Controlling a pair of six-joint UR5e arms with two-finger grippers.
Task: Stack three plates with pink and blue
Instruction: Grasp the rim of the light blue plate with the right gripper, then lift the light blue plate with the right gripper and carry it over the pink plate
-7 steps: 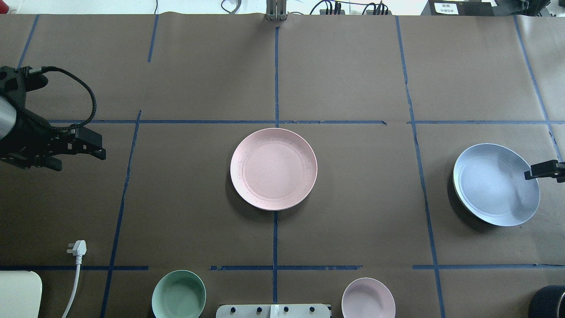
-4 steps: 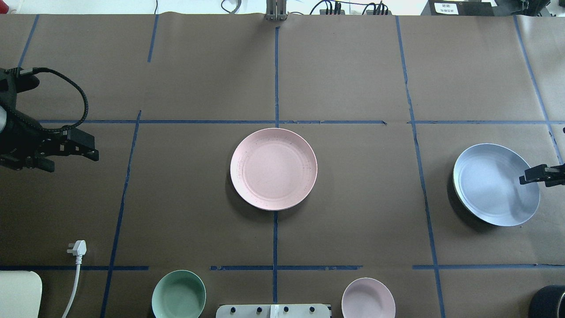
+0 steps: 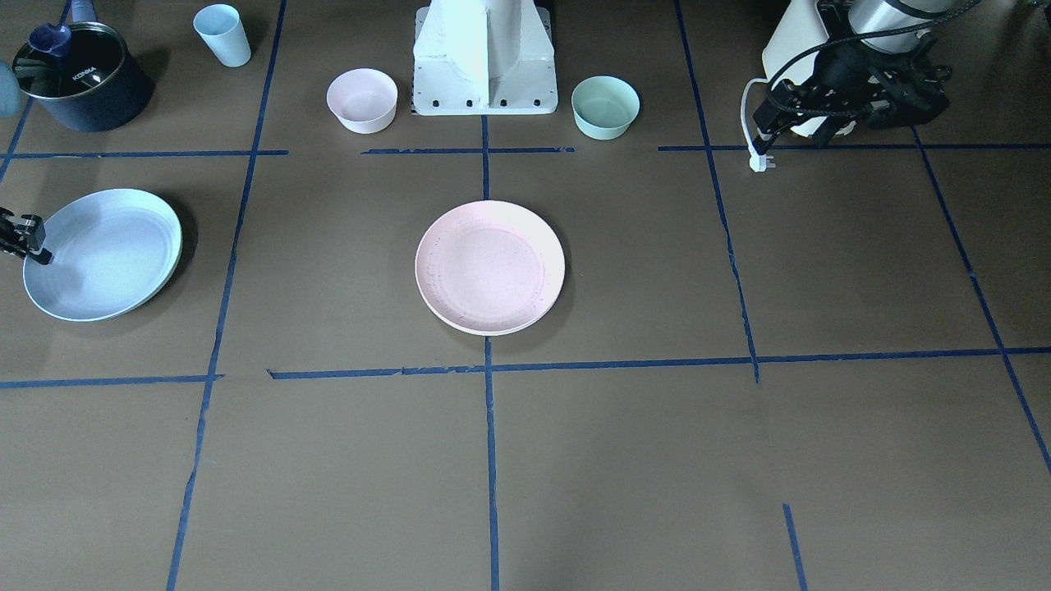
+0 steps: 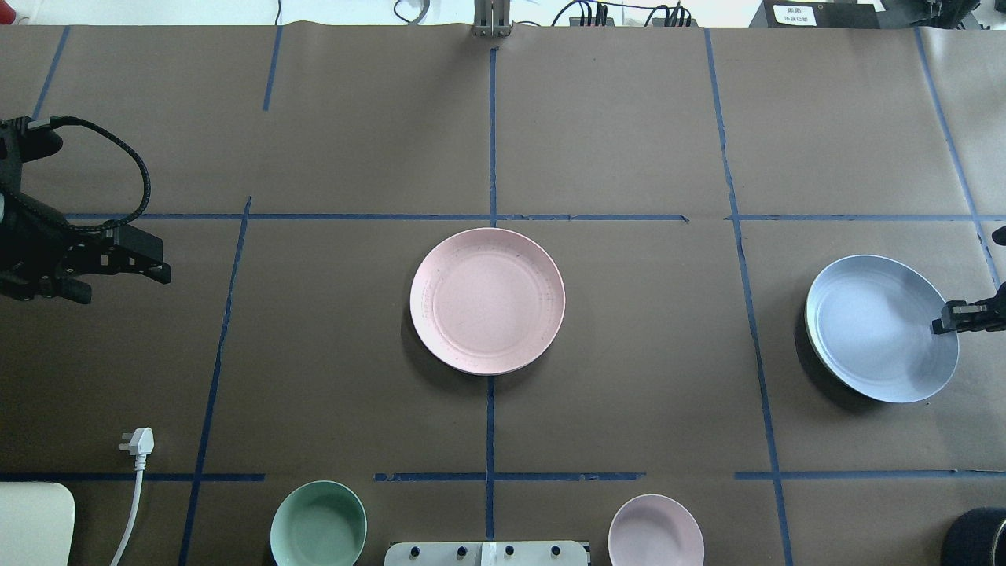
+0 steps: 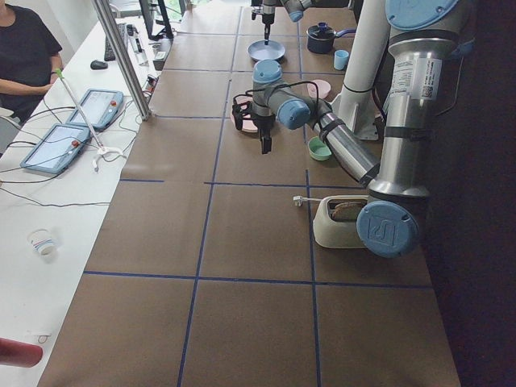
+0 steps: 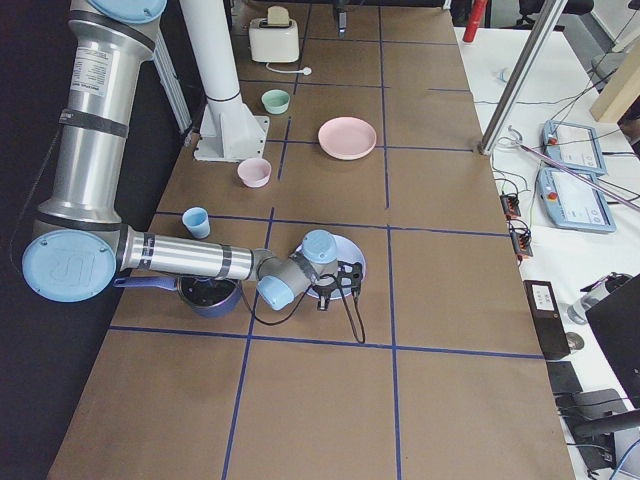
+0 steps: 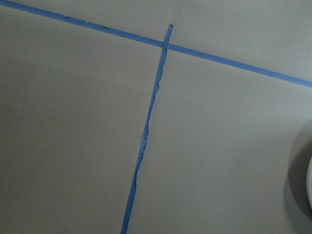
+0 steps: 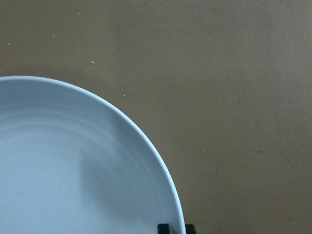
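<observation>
The right claw [image 4: 952, 318] is running off the overhead view's edge, only one dark finger showing over the blue plate [image 4: 880, 326]. In its wrist view just two fingertips [image 8: 164, 228] are peeking in at the bottom edge beside the rim, leaving its grip unclear. The left claw [image 4: 126, 275] is blending into its dark wrist, its jaws unreadable. A pale sliver [image 7: 310, 187] is poking into the left wrist view, too little to name. The green bowl [image 4: 318, 523] and pink bowl [image 4: 656, 531] are being clipped by the overhead view's bottom edge
</observation>
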